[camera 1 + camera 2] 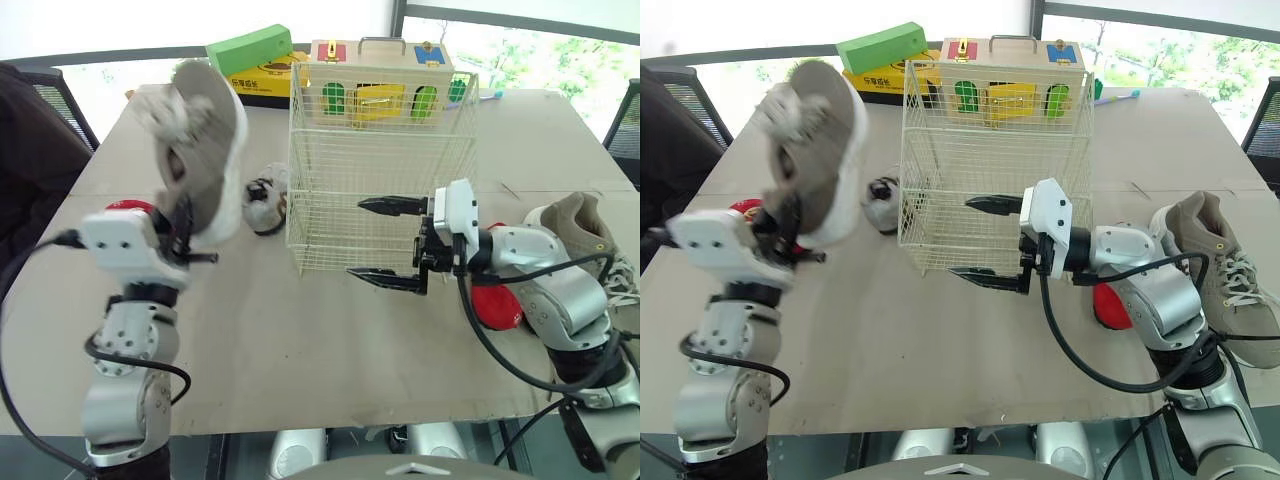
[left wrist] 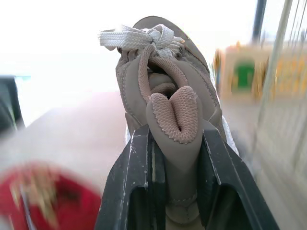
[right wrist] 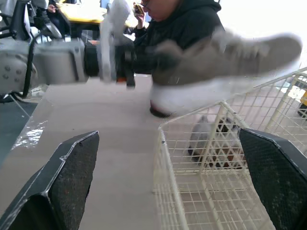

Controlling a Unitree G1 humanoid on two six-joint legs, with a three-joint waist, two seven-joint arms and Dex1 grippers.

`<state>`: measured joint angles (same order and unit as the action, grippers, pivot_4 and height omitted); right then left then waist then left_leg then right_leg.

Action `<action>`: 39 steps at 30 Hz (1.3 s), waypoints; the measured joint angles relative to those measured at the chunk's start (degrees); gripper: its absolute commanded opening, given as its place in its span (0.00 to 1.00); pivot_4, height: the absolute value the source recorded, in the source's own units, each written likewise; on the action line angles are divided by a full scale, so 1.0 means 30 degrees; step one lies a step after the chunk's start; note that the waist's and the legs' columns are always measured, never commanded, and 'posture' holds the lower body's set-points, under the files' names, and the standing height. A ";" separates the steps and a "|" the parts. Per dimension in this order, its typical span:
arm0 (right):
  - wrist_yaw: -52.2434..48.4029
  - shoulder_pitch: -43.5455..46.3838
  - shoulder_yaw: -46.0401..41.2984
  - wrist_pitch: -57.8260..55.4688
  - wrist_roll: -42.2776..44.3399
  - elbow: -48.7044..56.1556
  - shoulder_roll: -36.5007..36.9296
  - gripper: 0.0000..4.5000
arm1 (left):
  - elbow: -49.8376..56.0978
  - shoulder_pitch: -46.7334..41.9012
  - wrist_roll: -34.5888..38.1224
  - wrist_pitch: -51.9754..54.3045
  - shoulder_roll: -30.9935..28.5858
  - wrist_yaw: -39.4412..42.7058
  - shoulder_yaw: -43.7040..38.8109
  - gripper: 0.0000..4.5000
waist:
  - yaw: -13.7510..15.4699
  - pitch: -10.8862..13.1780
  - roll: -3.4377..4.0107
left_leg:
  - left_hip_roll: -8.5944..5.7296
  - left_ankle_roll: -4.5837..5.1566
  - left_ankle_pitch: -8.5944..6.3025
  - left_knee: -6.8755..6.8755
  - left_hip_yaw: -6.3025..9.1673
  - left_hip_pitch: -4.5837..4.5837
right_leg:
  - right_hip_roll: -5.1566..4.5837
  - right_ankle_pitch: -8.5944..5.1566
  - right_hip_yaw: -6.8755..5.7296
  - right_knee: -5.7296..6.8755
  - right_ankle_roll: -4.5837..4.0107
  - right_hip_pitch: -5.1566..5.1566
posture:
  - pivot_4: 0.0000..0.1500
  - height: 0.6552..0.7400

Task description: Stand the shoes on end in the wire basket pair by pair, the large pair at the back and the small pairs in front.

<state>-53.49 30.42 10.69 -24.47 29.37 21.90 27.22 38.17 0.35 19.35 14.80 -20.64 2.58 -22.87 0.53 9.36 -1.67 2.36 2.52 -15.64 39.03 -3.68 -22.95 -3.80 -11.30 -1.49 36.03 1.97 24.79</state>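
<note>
Left gripper (image 2: 176, 135): the two black fingers are clamped on the padded heel end of a large taupe suede sneaker with a thick white sole (image 1: 203, 150).
- The sneaker is held off the beige table (image 1: 330, 340), roughly level with the toe pointing forward, away from the gripper.
- In the eye views its taupe upper faces the camera, and the white sole edge runs along its right side.
- The left wrist view shows the upper: a ribbed mesh collar folded between the fingers, suede side panels, and flat off-white laces bunched near the top.
- The sneaker hangs over the table's left part, to the left of the cream wire basket (image 1: 380, 140) and apart from it.

Right gripper (image 1: 387, 242): the fingers are spread wide and hold nothing.
- It sits at the basket's near face, low on the right side.
- In the right wrist view the basket's corner post stands between the two fingers. Whether they touch the wire cannot be told.

Other items:
- A matching taupe sneaker with white laces (image 1: 578, 225) lies on the table's right edge, beyond the right arm.
- A small black-and-white shoe (image 1: 265, 200) sits just left of the basket, on the table.
- A small red shoe lies under the right forearm.
- A wooden box with coloured shapes (image 1: 380, 60) stands behind the basket.
</note>
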 measured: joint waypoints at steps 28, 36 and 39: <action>-0.6156 1.3235 0.0283 0.5562 -0.8407 -0.8332 0.9917 0.94 | -1.3874 -1.4710 -0.4374 -1.5348 -0.4395 1.4804 1.0113 0.11 | 0.0335 0.0183 0.0200 | -0.0001 -0.0080 0.0053 0.0031 -0.0108 -0.0320 | 0.0058 0.0063 -0.0063 -0.0032 0.0124 0.0268 | 1.00 1.00; -0.7007 1.1531 -0.0331 0.4578 -0.9292 -0.6842 1.1455 0.19 | -1.9296 -1.8086 -0.4318 -2.0663 -0.3083 1.7329 1.0803 0.11 | 0.0206 0.0192 0.0212 | -0.0013 -0.0077 0.0053 0.0095 -0.0163 -0.0320 | 0.0045 0.0093 0.0001 -0.0039 0.0175 0.0259 | 1.00 1.00; -0.6918 1.1009 -0.0939 0.3830 -0.9199 -0.6216 1.1611 0.00 | -2.0464 -1.8737 -0.2951 -2.1051 -0.2584 1.8462 1.0793 0.36 | 0.0217 0.0192 0.0211 | -0.0013 -0.0077 0.0053 0.0095 -0.0167 -0.0323 | 0.0045 0.0094 0.0000 -0.0038 0.0177 0.0259 | 1.00 1.00</action>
<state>-74.25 63.45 7.87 -12.98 1.77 3.25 62.05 -23.23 -55.86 10.50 -48.35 -28.39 57.97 9.51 1.19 9.94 -1.03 2.32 2.29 -15.48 39.32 -4.19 -23.92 -3.67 -11.02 -1.49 35.91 2.50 25.57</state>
